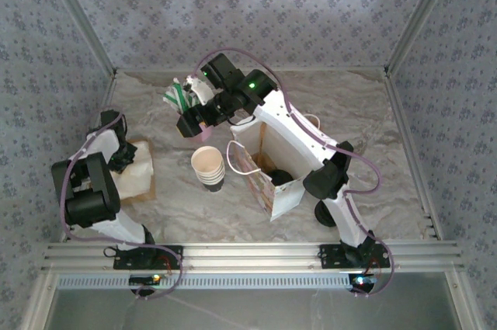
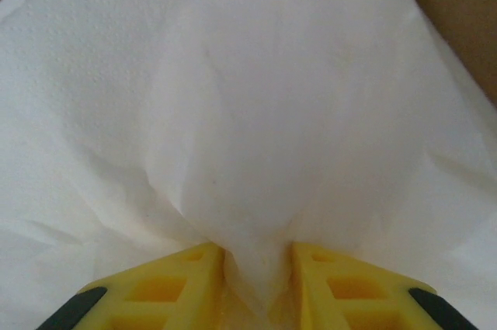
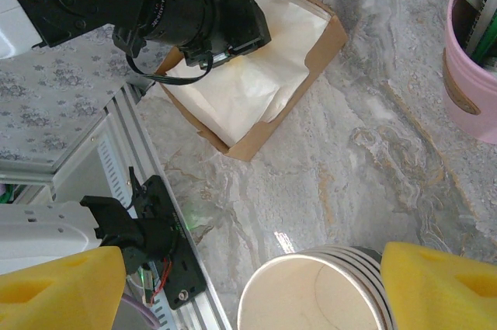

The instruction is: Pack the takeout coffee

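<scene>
Pinched between the yellow fingers of the left gripper: a raised fold of white napkin, bunched in the narrow gap, lower edge cut off by the frame. Beyond those fingers, more white sheet and a sliver of brown cardboard box at the far right corner. From overhead, hard to make out the pinch at all, sunk in the box under the left arm's wrist. Spread wide with nothing gripped: the right gripper, each yellow finger cropped at a bottom corner. Between and below them, the cream mouth of a stack of lidless cups, cut off at the bottom. Ahead of the right-hand finger, part of a pink cup holding straws. Of the takeout coffee, apparently just a dark round lid down inside the open white paper bag, to the right of the right fingers and nearer the bases; brown side hidden by the bag wall. Beside the bag, half hidden behind the right arm, a black shape, not identifiable.
</scene>
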### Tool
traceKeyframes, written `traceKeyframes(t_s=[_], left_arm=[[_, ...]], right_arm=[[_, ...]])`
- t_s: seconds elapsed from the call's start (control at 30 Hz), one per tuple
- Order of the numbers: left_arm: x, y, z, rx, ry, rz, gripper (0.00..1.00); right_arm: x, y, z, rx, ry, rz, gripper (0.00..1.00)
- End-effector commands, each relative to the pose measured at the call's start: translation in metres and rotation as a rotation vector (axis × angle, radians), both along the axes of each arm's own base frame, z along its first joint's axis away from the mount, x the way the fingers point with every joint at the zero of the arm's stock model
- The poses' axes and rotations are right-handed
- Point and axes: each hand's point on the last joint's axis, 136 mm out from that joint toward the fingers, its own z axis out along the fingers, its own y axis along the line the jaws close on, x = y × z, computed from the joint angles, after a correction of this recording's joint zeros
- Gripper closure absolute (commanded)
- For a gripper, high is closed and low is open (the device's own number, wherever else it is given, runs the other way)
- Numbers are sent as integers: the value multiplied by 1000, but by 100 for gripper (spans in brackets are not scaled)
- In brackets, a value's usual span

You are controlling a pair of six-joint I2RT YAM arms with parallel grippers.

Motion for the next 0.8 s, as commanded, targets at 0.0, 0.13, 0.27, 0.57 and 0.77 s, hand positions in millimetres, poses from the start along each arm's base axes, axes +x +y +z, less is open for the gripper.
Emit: traceKeyframes(t_s=[0.0, 0.13, 0.27, 0.57, 0.77], left_arm=[[-7, 3, 12, 21, 4, -2, 72], [-8, 3, 14, 25, 2, -3, 77], [-8, 3, 17, 26, -3, -1, 76], [-9, 3, 18, 29, -3, -6, 69], [-10, 3, 23, 35, -15, -7, 75]], right_arm=[[-1, 3, -8, -10, 13, 7, 12], [-1, 3, -8, -10, 14, 8, 12], [-3, 4, -9, -13, 16, 11, 12], [-4, 5, -10, -14, 17, 15, 12], [-5, 4, -11, -18, 19, 16, 13]])
